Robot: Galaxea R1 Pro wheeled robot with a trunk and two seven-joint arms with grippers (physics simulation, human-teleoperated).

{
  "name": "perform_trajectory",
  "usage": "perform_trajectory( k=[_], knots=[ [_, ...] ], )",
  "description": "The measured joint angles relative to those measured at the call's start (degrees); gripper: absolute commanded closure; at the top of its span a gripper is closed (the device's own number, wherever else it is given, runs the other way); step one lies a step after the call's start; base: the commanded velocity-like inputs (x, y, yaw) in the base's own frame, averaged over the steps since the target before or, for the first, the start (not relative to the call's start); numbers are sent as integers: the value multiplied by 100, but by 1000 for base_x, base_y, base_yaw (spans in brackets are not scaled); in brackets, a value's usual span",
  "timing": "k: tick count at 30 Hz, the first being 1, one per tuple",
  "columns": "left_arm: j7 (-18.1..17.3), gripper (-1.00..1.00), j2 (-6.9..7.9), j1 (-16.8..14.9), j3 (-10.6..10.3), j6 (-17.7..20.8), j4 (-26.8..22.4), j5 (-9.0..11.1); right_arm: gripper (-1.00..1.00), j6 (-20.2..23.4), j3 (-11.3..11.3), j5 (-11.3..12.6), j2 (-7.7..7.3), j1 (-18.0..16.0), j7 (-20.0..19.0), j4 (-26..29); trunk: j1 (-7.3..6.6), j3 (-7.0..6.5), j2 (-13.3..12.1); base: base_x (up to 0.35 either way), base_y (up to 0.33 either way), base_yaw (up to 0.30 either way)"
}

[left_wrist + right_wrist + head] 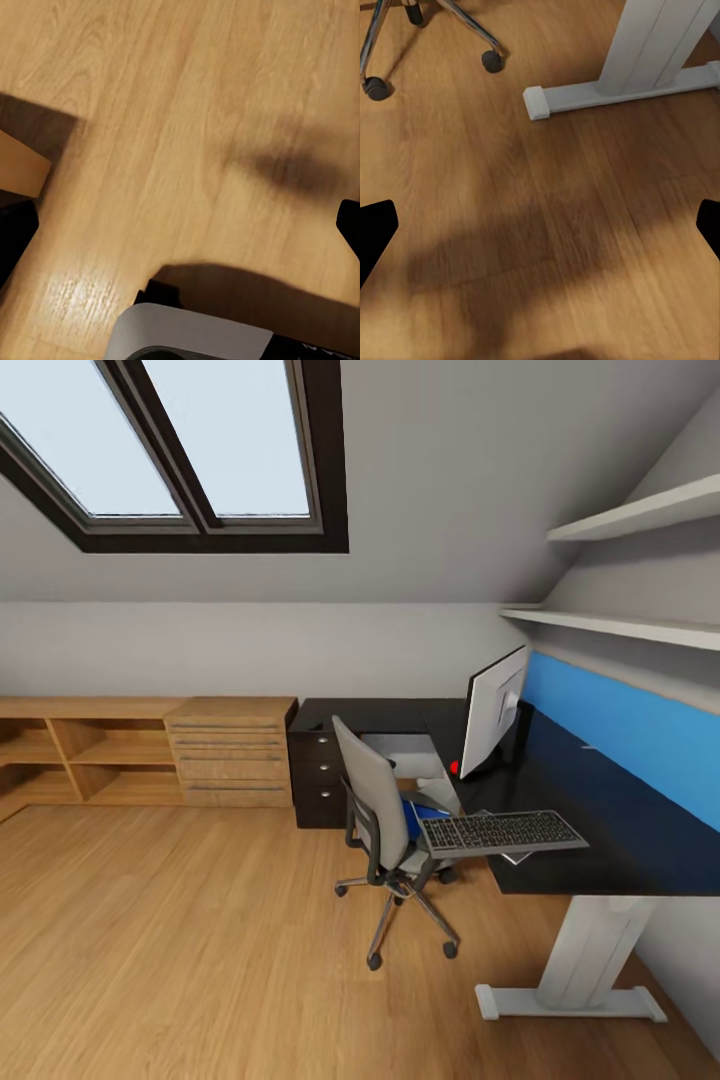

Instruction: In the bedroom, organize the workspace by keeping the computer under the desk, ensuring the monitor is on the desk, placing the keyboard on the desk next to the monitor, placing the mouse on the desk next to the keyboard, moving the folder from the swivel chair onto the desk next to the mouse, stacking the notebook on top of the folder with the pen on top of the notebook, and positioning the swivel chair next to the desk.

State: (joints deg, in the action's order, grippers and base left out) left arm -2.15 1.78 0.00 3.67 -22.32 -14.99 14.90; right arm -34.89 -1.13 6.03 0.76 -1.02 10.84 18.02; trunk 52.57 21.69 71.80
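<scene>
black desk (600,830) with a blue back panel (640,730) runs along the right wall under a sloped ceiling, on a white leg (590,955) with a flat foot on the wooden floor (180,940); the monitor (492,712) stands upright on the desk, its screen turned toward the room, and a small red thing (454,767) lies at its base, too small to tell what it is; the keyboard (500,832) lies at the desk's near edge and overhangs it on the chair side; behind the chair, a pale grey box (415,758) that may be the computer sits under the desk, though i cannot tell what it rests on; the swivel chair (390,830) stands just beside the desk with its grey back toward the room, and something blue (418,818), perhaps the folder, lies on its seat, partly hidden under the keyboard; a dark drawer unit (318,775) stands behind the chair, with a wooden drawer chest (232,752) and open wooden shelving (80,755) further along the wall; two white wall shelves (620,625) hang above the desk, and a skylight (170,450) is set in the slope.

in the right wrist view the right gripper (540,225) hangs over the floor near the desk foot (615,90) and the chair's castors (492,61), its two dark fingertips (375,229) spread wide at either edge; in the left wrist view the left gripper (180,225) is likewise spread apart above bare floor, pinching nothing, with a white and dark part of the robot (195,334) below.
</scene>
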Motion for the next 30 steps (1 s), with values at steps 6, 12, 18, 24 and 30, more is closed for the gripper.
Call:
perform_trajectory(
  k=[6, 12, 18, 24, 30],
  knots=[
    [0, -100, 0, 0, 0, -4, 0, 0, -100, -3, 0, 0, 0, 0, 0, -1, 132, 108, 241, 0, 0, 0],
    [0, -100, 0, 0, 0, -4, 0, 0, -100, -3, 0, 0, 0, 0, 0, -5, 264, 216, 482, 0, 0, 0],
    [0, -100, 0, 0, 0, -4, 0, 0, -100, 0, 1, 0, 0, 1, 0, -6, 395, 323, 722, 0, 0, 0],
    [0, -100, 0, 0, 0, -4, 0, 0, -100, 3, 3, 0, 0, 1, 0, -6, 527, 431, 963, 0, 0, 0],
    [0, -100, 0, 0, 0, -4, 0, 0, -100, 4, 4, 0, 0, 0, 0, -7, 659, 539, 1204, 0, 0, 0]
  ],
)
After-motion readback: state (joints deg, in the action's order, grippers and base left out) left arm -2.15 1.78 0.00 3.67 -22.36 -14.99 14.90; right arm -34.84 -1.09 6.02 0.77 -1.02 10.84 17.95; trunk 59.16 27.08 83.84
